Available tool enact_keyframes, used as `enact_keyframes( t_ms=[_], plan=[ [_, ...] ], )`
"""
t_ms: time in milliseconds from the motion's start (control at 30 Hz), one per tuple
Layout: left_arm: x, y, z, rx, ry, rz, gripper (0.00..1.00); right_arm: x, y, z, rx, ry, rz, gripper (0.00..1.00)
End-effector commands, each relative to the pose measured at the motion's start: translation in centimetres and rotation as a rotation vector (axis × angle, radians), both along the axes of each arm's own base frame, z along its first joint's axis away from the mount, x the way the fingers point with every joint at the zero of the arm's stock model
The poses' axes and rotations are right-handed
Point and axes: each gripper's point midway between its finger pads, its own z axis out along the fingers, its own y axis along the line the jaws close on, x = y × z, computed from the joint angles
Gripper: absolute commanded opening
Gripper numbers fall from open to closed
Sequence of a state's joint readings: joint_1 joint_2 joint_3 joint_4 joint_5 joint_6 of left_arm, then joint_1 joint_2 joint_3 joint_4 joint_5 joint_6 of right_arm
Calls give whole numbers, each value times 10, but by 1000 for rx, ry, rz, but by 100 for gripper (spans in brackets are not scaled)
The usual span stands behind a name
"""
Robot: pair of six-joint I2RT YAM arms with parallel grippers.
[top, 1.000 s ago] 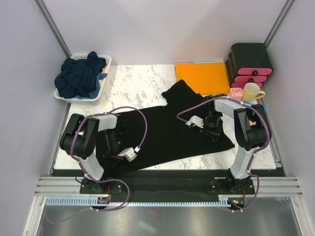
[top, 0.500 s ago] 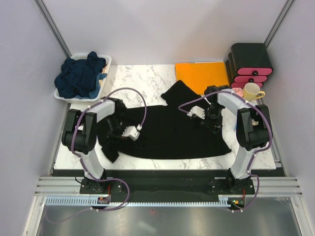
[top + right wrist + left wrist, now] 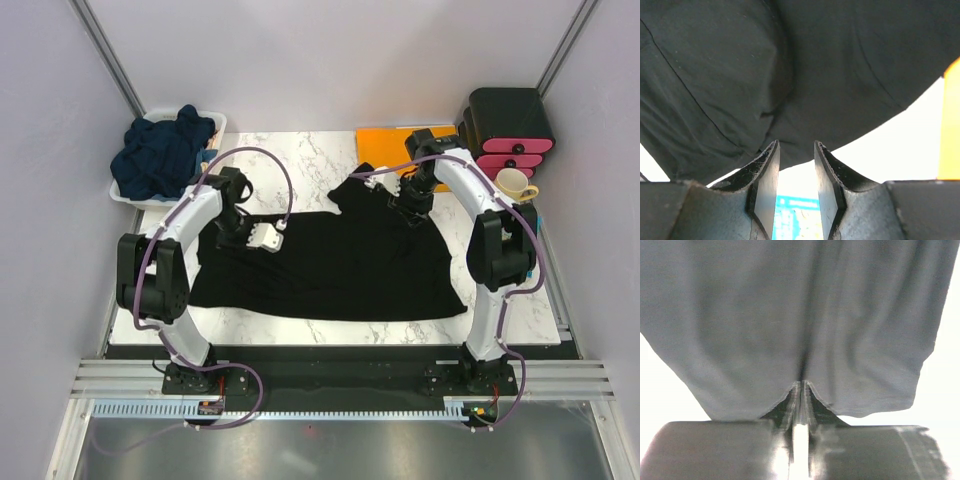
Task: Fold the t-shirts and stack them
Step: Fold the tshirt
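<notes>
Top view, shirt: the black cotton t-shirt (image 3: pixel 330 265) lies spread flat across the middle of the white marble tabletop (image 3: pixel 290 160). Its near side runs close to the near edge, and one sleeve pokes toward the far edge.
Top view, other laundry: a heap of navy blue t-shirts (image 3: pixel 160 155) waits in the white plastic basket (image 3: pixel 160 203) at the far left corner.
Top view, arms: the left gripper (image 3: pixel 245 237) holds up the shirt's far left corner. The right gripper (image 3: pixel 408 198) sits over its far right part, just beside the flat orange rectangular sheet (image 3: pixel 385 150).
Top view, room: there's bare marble along the far edge between basket and sheet. The far right corner is crowded by the black drawer box with pink fronts (image 3: pixel 510 115) and the cream ceramic mug (image 3: pixel 512 185).
Left wrist, pincer: jaws all but together, cloth puckering straight into the slit. It looks pinched on the shirt.
Right wrist, pincer: jaws clearly parted with nothing between them, the shirt's edge lying just past the tips.
Risk, left: pull away with that pinch on and the corner drags up, wrinkling the spread.
Risk, right: a wide swing outward could clip the mug or nudge the orange sheet.
Risk, fold: the far sleeve sits crooked. Fold over it and the result goes lumpy, I'd judge.
</notes>
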State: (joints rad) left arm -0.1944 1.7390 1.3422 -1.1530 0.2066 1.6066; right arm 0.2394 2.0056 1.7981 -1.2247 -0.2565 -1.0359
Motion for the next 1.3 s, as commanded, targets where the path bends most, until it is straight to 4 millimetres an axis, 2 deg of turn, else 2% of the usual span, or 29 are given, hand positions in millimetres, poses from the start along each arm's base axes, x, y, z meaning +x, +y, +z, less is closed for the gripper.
enact_keyframes(
  t_ms=[0,100,133,200,233,300,400,533,700,800,867,933,967,1000,1100,1133,1167,1267],
  plan=[
    [-47,10,-6,32,126,-45,2,-10,13,-8,21,55,32,41],
    [-84,17,-22,49,252,-62,2,-17,12,-12,8,75,55,38],
    [-103,21,-32,62,306,-67,2,-16,12,-15,2,71,59,37],
    [-114,26,-43,79,330,-79,2,-18,10,-21,-8,81,43,35],
    [-125,29,-51,89,367,-78,2,-11,12,-22,-1,51,36,33],
    [-130,29,-60,84,383,-68,2,-6,14,-28,9,27,-6,32],
    [-137,29,-74,93,424,-40,2,18,22,-32,37,-55,-44,31],
    [-154,37,-87,128,484,-35,2,30,27,-27,59,-82,-71,30],
    [-187,45,-90,141,547,-59,2,37,24,-24,37,-113,-47,30],
    [-198,44,-89,130,569,-61,2,40,21,-25,23,-124,-42,30],
    [-194,43,-89,135,553,-40,2,41,23,-23,29,-128,-44,30],
    [-171,37,-83,119,500,32,2,43,25,-22,42,-131,-46,30],
    [-165,35,-75,106,503,54,2,42,26,-22,46,-128,-46,31],
    [-142,31,-65,76,451,85,2,44,27,-21,49,-133,-47,32],
    [-116,21,-42,15,377,95,4,46,27,-21,50,-135,-46,35],
    [-112,21,-34,9,349,78,15,50,28,-19,52,-144,-47,36],
    [-111,20,-29,5,343,70,19,50,28,-20,51,-141,-46,37],
    [-106,20,-13,5,328,44,20,56,31,-19,60,-150,-49,40]
  ],
)
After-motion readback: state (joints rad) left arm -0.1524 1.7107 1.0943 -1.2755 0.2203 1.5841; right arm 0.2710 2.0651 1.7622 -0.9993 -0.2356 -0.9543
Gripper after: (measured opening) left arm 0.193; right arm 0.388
